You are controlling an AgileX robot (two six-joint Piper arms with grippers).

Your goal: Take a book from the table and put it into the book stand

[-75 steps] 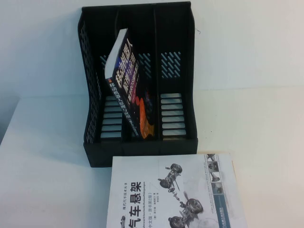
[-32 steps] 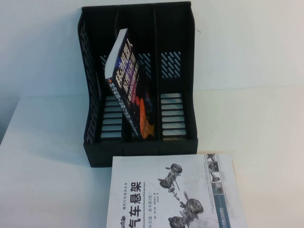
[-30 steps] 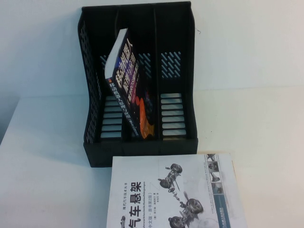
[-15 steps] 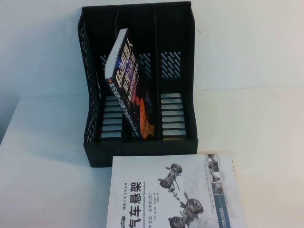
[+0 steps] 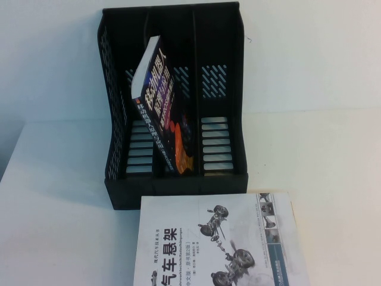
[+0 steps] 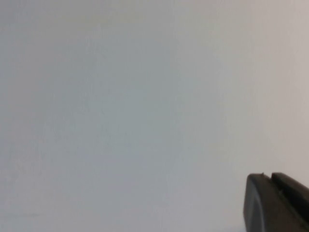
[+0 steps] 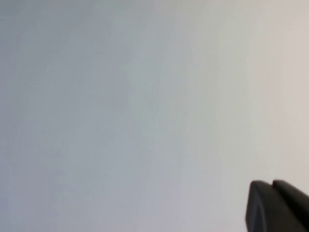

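Observation:
The white-covered book [image 5: 220, 244] with grey car-suspension drawings lies flat on the white table [image 5: 59, 226], just in front of the black book stand [image 5: 178, 192]; its near part runs out of the high view. Neither arm shows in the high view. My left gripper [image 6: 269, 176] shows only as dark fingertips pressed together over a plain white surface, holding nothing. My right gripper [image 7: 272, 183] looks the same, shut and empty over plain white.
A dark book with big white characters [image 5: 161, 113] leans tilted in the stand's middle compartment. The stand's left and right compartments hold nothing. A white wall rises behind the stand.

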